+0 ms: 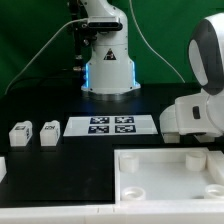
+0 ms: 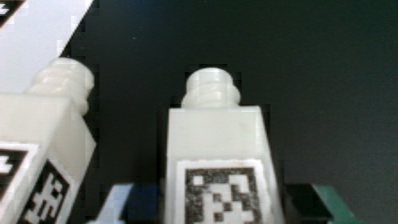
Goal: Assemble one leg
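1. On my wrist view the claw (image 2: 219,203) is closed on a leg. Its dark fingers (image 2: 121,200) stand either side of the leg (image 2: 219,150), pinching it.
2. That leg rests on the black table (image 2: 267,40), its tag facing the camera and its peg end pointing away from the claw.
3. A second leg (image 2: 45,140) sits just beside it, parallel and not touching.
4. On the exterior view, two tagged legs (image 1: 20,132) (image 1: 49,132) sit on the table toward that view's left, near the marker board (image 1: 112,125). They are not the wrist pair.
5. The white tray (image 1: 170,175) lies nearest the camera, and the arm (image 1: 200,95) fills that view's right.
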Robot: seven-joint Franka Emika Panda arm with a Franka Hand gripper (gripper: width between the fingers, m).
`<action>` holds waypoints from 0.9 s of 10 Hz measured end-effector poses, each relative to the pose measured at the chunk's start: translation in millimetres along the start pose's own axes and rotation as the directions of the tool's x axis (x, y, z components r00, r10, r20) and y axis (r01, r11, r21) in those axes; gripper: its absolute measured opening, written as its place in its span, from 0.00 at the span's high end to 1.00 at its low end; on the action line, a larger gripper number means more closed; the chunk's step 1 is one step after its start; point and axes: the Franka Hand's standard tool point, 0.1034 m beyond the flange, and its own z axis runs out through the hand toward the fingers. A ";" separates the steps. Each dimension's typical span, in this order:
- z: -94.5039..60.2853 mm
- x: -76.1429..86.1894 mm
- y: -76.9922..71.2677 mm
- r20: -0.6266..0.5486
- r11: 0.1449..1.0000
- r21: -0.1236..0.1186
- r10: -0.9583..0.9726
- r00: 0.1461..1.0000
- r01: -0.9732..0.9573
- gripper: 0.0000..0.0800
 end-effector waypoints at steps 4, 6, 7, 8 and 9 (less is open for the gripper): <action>-53.7 -7.2 9.8 -0.129 0.996 -0.017 -0.090 0.988 0.089 0.64; -104.4 -9.9 20.7 -0.342 0.995 0.001 -0.096 0.935 0.102 0.64; -128.1 -13.1 27.6 -0.439 0.993 0.000 -0.102 0.893 0.114 0.64; -158.4 -15.8 36.7 -0.557 0.993 0.002 -0.094 0.825 0.114 0.64; -176.7 -21.5 43.6 -0.649 0.994 0.005 -0.077 0.757 0.105 0.64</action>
